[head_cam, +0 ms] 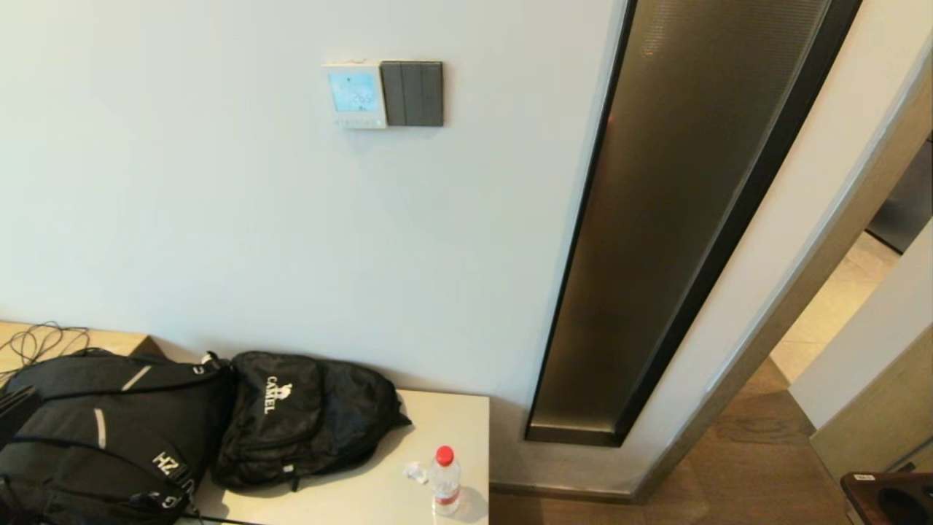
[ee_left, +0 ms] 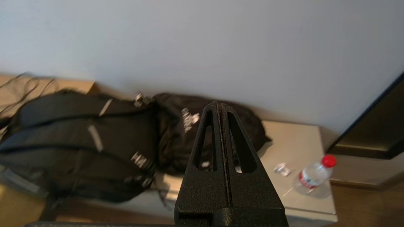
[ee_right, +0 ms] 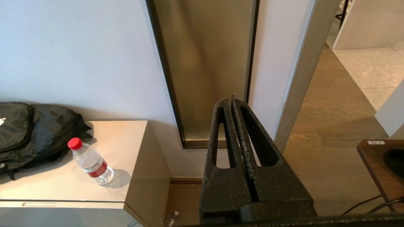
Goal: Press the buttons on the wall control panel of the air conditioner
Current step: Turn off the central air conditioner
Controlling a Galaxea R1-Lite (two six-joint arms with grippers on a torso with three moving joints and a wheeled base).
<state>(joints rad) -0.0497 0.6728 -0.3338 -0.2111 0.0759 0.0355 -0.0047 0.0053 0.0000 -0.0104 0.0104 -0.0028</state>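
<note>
High on the wall at twelve o'clock, the head view shows the control panel point(head_cam: 355, 95) beside a dark switch point(head_cam: 412, 93), with backpacks point(head_cam: 146, 430) and a bottle point(head_cam: 444, 480) on the cabinet point(head_cam: 452, 415) below. From the left wrist, the left gripper point(ee_left: 218, 105) is pressed together over the backpacks. From the right wrist, the right gripper point(ee_right: 229, 101) is also together, before a glass panel point(ee_right: 205, 63) and wooden floor point(ee_right: 331, 126).

Beige cabinet point(head_cam: 452, 408): two backpacks point(head_cam: 219, 430), bottle point(head_cam: 444, 480), perhaps wrapper point(head_cam: 415, 472).
</note>
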